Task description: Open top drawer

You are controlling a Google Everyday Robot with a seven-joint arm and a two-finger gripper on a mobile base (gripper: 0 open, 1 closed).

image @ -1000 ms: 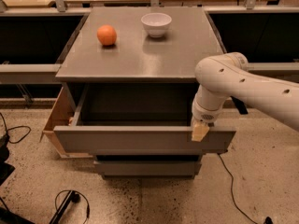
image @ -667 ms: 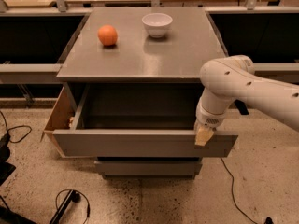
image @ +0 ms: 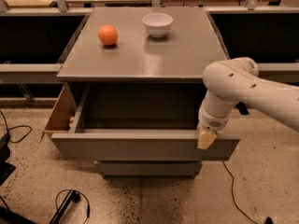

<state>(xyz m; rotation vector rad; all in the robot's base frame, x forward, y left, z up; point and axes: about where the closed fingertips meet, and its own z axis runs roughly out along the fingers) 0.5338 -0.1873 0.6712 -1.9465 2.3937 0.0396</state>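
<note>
Claw [image: 206, 139] sits at the near right of the cabinet, its pale tip against the top edge of the top drawer [image: 135, 146], close to the right end of the front panel. I cannot tell from this view whether the claw is released or clenched. Above it my white arm [image: 247, 85] bends down from the right side of the scene, its rounded wrist housing hanging just over the drawer's right corner. The top drawer stands well out from the cabinet toward me, its plain grey front nearest and its deep grey interior showing behind. Below it I see a narrower grey drawer front [image: 147, 168], set further back. Just left of the open drawer, a light wooden box [image: 60, 115] juts out beside the cabinet's left side. On the grey tabletop [image: 187, 55] above, an orange [image: 108, 35] lies at the far left and a white bowl [image: 157, 24] stands upright to its right, the two apart. Dark cables [image: 70, 202] lie on the speckled floor [image: 261, 190] at the near left.
</note>
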